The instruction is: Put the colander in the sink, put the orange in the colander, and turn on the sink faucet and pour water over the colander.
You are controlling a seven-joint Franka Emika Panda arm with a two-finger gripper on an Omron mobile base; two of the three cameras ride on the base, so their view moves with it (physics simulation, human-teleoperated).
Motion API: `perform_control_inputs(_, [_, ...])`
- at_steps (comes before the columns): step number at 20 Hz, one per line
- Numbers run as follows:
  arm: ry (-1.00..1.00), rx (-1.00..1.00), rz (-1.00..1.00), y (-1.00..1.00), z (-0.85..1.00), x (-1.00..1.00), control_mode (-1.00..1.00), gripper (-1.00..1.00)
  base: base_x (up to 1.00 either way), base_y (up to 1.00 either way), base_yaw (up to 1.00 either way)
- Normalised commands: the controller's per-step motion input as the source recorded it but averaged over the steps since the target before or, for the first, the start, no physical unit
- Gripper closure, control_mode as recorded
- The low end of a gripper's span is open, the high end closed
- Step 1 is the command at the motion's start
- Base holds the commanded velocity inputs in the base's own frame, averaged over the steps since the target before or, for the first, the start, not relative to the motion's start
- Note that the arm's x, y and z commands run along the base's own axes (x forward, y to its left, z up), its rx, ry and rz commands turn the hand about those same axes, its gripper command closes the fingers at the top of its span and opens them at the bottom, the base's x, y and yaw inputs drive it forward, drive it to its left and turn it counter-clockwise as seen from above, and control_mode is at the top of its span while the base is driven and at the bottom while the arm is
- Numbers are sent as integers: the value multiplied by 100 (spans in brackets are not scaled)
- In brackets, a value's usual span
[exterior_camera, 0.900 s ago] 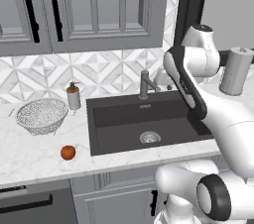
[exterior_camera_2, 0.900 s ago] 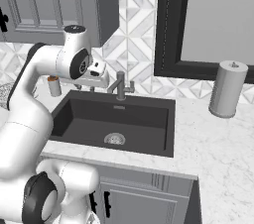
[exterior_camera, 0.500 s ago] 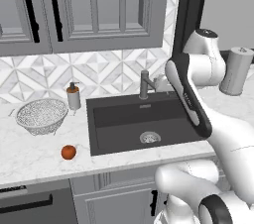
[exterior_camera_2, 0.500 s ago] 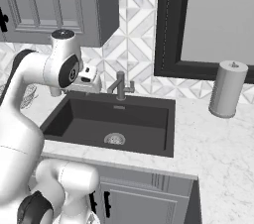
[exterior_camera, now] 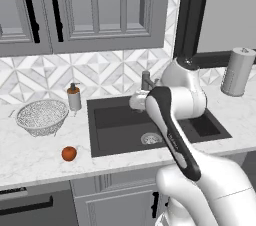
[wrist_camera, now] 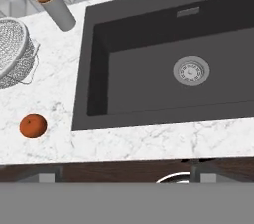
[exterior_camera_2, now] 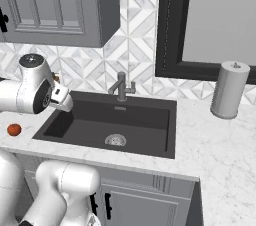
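Gripper (wrist_camera: pixel 119 177) wide open w/ nothing held, above dark rectangular sink (exterior_camera: pixel 207 125); round silvery mesh colander (exterior_camera: pixel 41 116) sits left of sink on counter, small orange (exterior_camera: pixel 69 153) nearer front — swing left, grab rim.

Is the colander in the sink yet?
No. The colander sits on the counter left of the sink, beside the soap dispenser.
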Motion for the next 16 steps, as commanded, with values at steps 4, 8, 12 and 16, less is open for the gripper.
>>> perform_control_inputs(4, [-6, 18, -7, 100, -11, 3, -100, -100, 0, 0, 0])
perform_control_inputs(8, [0, 12, -5, 98, -2, 10, -100, -100, 0, 0, 0])
perform_control_inputs(12, [3, 0, -5, 100, 0, 21, -100, -100, 0, 0, 0])
perform_control_inputs(16, [0, 0, -3, 79, 0, 40, -100, -100, 0, 0, 0])
